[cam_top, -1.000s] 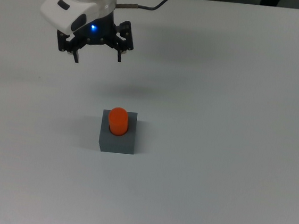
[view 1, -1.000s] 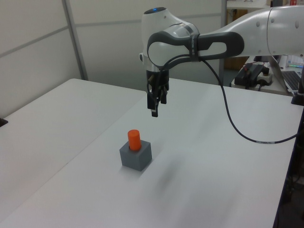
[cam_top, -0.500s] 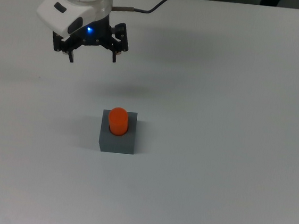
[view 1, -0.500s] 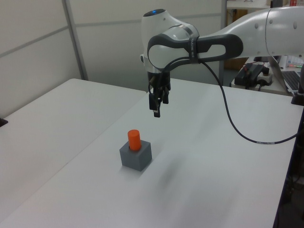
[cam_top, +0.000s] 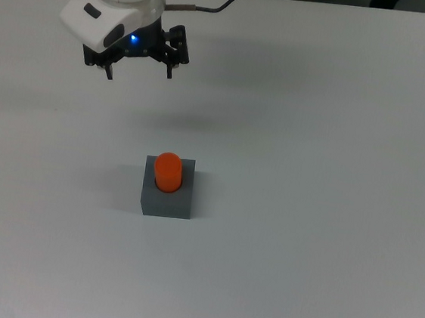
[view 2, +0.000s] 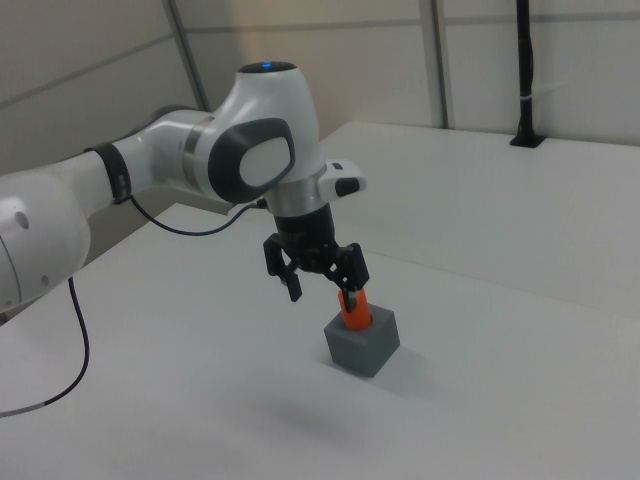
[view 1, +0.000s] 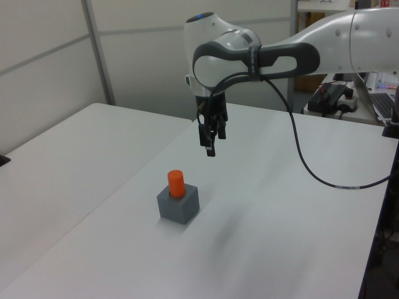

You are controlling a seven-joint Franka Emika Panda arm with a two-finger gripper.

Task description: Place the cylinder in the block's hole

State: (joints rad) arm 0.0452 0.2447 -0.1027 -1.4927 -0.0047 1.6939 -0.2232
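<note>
The orange-red cylinder (cam_top: 168,172) (view 1: 176,183) (view 2: 354,312) stands upright in the hole of the dark grey block (cam_top: 167,200) (view 1: 179,205) (view 2: 363,342) on the white table; the hole itself is hidden by the cylinder. My gripper (cam_top: 140,70) (view 1: 210,145) (view 2: 325,281) hangs in the air, well apart from the block, toward the top view's upper left. Its fingers are open and hold nothing. In the right view one finger overlaps the cylinder's top in the picture.
The white table (cam_top: 332,179) spreads around the block on all sides. A black cable (view 1: 305,159) trails from the arm over the table in the left view. A black post (view 2: 525,80) stands at the table's far edge in the right view.
The gripper, open throughout, first drifted toward the top view's upper left, then back to the right and slightly further up. The cylinder and block have not moved.
</note>
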